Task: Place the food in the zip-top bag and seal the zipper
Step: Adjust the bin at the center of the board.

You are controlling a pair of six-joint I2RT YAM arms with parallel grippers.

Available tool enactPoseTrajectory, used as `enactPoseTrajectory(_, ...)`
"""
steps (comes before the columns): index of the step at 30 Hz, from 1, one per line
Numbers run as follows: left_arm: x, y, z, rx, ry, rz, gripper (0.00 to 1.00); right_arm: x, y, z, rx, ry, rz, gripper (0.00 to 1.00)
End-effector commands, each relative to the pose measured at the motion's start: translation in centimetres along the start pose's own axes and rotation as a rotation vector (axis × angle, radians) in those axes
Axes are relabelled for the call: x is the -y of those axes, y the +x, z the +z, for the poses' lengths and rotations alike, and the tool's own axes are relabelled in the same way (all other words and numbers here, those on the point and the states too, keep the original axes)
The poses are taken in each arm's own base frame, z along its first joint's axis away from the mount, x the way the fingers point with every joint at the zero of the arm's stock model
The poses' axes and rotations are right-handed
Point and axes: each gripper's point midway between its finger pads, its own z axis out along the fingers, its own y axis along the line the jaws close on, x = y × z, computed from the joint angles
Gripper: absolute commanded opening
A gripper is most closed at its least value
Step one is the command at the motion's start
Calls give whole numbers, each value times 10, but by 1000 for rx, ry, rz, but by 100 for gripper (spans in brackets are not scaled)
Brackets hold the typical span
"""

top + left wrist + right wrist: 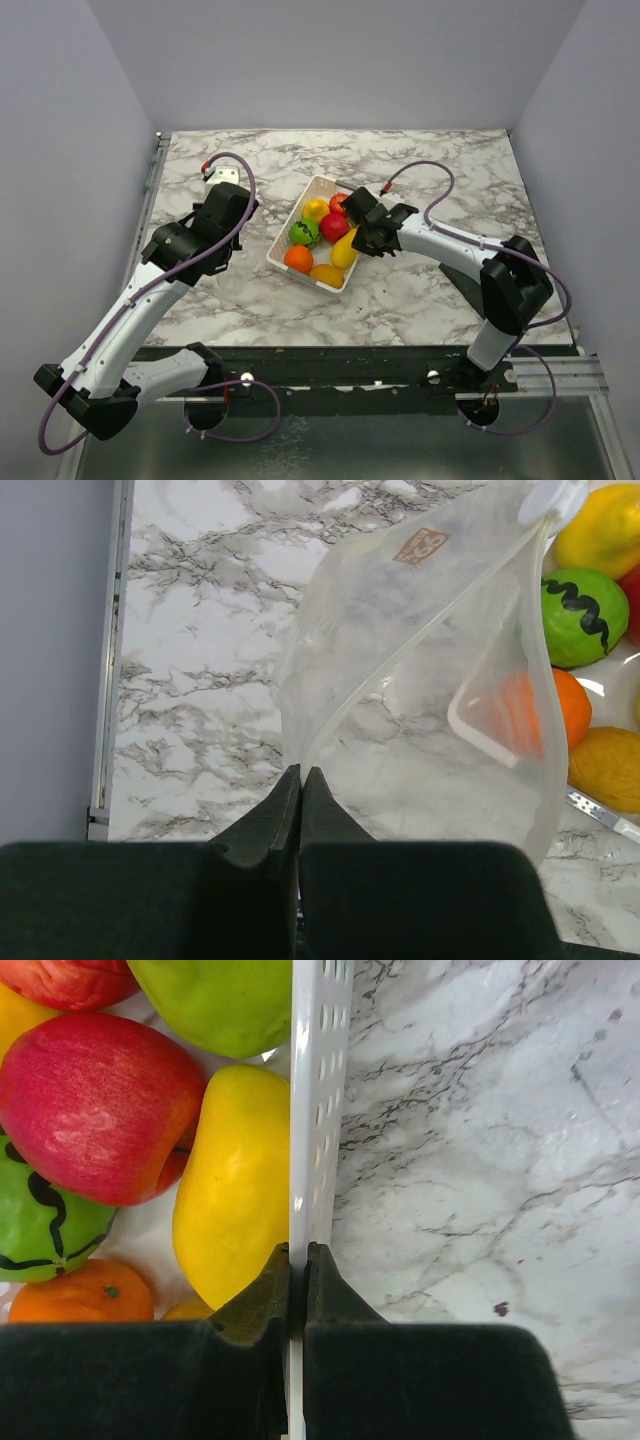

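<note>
The food, several glossy toy fruits [334, 226], lies in a white slotted basket [283, 238]. Up close I see a red apple [95, 1110], a yellow fruit [235, 1180], a striped green one [45, 1220] and an orange [80, 1295]. My right gripper [298, 1248] is shut on the basket's wall [318, 1080], next to the yellow fruit. The see-through zip-top bag [370, 600] hangs from my left gripper [301, 770], which is shut on its edge. The zipper [440, 610] runs from there up to a white slider. The bag holds no fruit.
The marble table's left edge and a metal rail [105, 680] lie close to the left gripper. The basket's striped green fruit [583, 615] and orange [570, 705] sit just right of the bag. Grey walls enclose the table.
</note>
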Motion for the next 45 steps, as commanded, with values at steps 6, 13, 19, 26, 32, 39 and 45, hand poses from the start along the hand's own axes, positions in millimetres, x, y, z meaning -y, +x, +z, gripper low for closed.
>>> enactPoseTrajectory(6,-2,0,-1,0,-7,-7,0,17,-17,-15,39,-95,-394,1)
enactPoseTrajectory(13,4,-1,0,-6,16,-15,0,41,-15,-15,-21,-118,-593,1)
enactPoseTrajectory(19,9,-1,0,-9,37,-21,0,72,-29,-16,-54,-118,-675,1)
enactPoseTrajectory(26,14,-2,1,-11,59,-24,0,83,-40,-15,-41,-124,-752,1)
enactPoseTrajectory(32,14,-1,3,-19,53,4,0,97,-48,-3,-13,-23,-770,2)
enactPoseTrajectory(39,15,0,7,-21,45,15,0,91,-55,-8,1,-34,-757,25)
enactPoseTrajectory(45,18,2,10,-28,53,18,0,78,-65,-28,35,-79,-709,44)
